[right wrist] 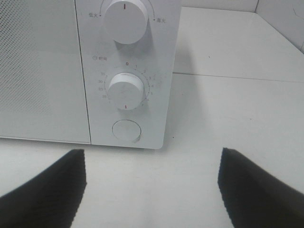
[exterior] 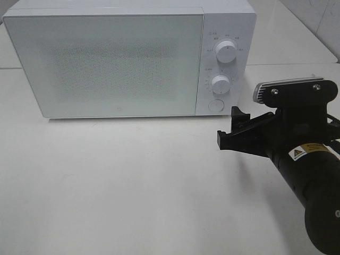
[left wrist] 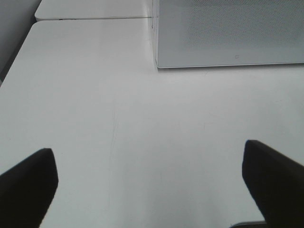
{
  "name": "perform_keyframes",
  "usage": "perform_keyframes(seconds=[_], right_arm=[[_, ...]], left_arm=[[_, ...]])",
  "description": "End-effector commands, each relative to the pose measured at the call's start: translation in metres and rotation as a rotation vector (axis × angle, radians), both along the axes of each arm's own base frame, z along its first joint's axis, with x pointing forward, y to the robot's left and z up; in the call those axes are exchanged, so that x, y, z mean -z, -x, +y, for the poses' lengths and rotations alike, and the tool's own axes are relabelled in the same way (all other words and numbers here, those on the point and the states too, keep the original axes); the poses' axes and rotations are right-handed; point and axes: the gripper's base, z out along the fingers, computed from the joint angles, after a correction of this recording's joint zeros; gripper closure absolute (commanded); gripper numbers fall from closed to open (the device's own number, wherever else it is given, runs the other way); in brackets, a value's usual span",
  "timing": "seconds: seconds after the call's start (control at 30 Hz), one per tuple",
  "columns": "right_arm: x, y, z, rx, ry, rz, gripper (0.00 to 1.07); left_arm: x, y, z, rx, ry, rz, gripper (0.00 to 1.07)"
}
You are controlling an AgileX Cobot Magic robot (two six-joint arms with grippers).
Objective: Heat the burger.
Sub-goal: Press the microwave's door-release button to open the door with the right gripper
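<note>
Jaws wide apart on both arms, nothing held in either. Left gripper (left wrist: 152,190): two black fingers (left wrist: 28,185) spread at the edges of its wrist view, with bare white tabletop (left wrist: 142,118) between and below them. It hangs over open table, well out from the front left bottom corner of the large white box-shaped microwave oven (exterior: 223,21), and is out of frame in the high view. Right gripper (exterior: 232,127): black, spread and empty, on a thick black arm (exterior: 308,180) that carries a yellow warning label (exterior: 301,153) and a silver-grey wrist camera (exterior: 287,86). It sits above the table in front of the oven's right-hand end, fingertips pointing at the control panel, near it but apart from it. Oven stands at the back of the table. Its pale dotted door panel (exterior: 106,64) is shut flush with the case. Control strip to the right of the door, top to bottom: upper round white knob (right wrist: 126,19), red mark straight up; lower round white timer knob (right wrist: 126,90), red mark straight down, opposite the 0 on its dial; round white push button (right wrist: 127,130) just under it. A thin seam (left wrist: 90,18) behind the oven's left side splits this tabletop from a second white one. Burger: seen in no view. The door screen lets nothing show through, so I cannot tell whether it is inside.
</note>
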Motion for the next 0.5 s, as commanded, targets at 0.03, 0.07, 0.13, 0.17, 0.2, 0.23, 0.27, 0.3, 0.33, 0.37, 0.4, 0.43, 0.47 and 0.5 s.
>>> perform_keyframes(seconds=[0.03,0.07,0.13,0.17,0.2,0.23,0.27,0.3,0.33,0.37,0.4,0.43,0.47,0.5], right_arm=[[-0.0019,-0.0004,0.002,0.009,-0.043,-0.011,0.32],[-0.0019,-0.0004,0.002,0.022,-0.094,-0.01,0.32],[-0.0019,-0.0004,0.002,0.033,-0.134,-0.009,0.32],[-0.0019,-0.0004,0.002,0.033,-0.134,-0.009,0.32],[-0.0019,-0.0004,0.002,0.057,-0.228,-0.008,0.32],[-0.0019,-0.0004,0.002,0.082,-0.326,-0.006,0.32],[-0.0019,-0.0004,0.002,0.082,-0.326,-0.006,0.32],[-0.0019,-0.0004,0.002,0.094,-0.375,-0.004,0.32],[-0.0016,-0.0003,0.0021,0.127,-0.502,0.001,0.32],[-0.0016,-0.0003,0.0021,0.127,-0.502,0.001,0.32],[-0.0015,-0.0003,0.0021,0.159,-0.626,0.004,0.32],[-0.0015,-0.0003,0.0021,0.159,-0.626,0.004,0.32],[-0.0016,-0.0003,0.0022,0.173,-0.683,0.005,0.32],[-0.0015,-0.0003,0.0022,0.199,-0.786,0.008,0.32]], left_arm=[[-0.0002,0.0,-0.0002,-0.006,0.008,-0.016,0.09],[-0.0002,0.0,-0.0002,-0.006,0.008,-0.016,0.09],[-0.0002,0.0,-0.0002,-0.006,0.008,-0.016,0.09],[-0.0002,0.0,-0.0002,-0.006,0.008,-0.016,0.09],[-0.0002,0.0,-0.0002,-0.006,0.008,-0.016,0.09],[-0.0002,0.0,-0.0002,-0.006,0.008,-0.016,0.09],[-0.0002,0.0,-0.0002,-0.006,0.008,-0.016,0.09],[-0.0002,0.0,-0.0002,-0.006,0.008,-0.016,0.09],[-0.0002,0.0,-0.0002,-0.006,0.008,-0.016,0.09],[-0.0002,0.0,-0.0002,-0.006,0.008,-0.016,0.09],[-0.0002,0.0,-0.0002,-0.006,0.008,-0.016,0.09],[-0.0002,0.0,-0.0002,-0.006,0.008,-0.016,0.09],[-0.0002,0.0,-0.0002,-0.006,0.008,-0.016,0.09],[-0.0002,0.0,-0.0002,-0.006,0.008,-0.016,0.09]])
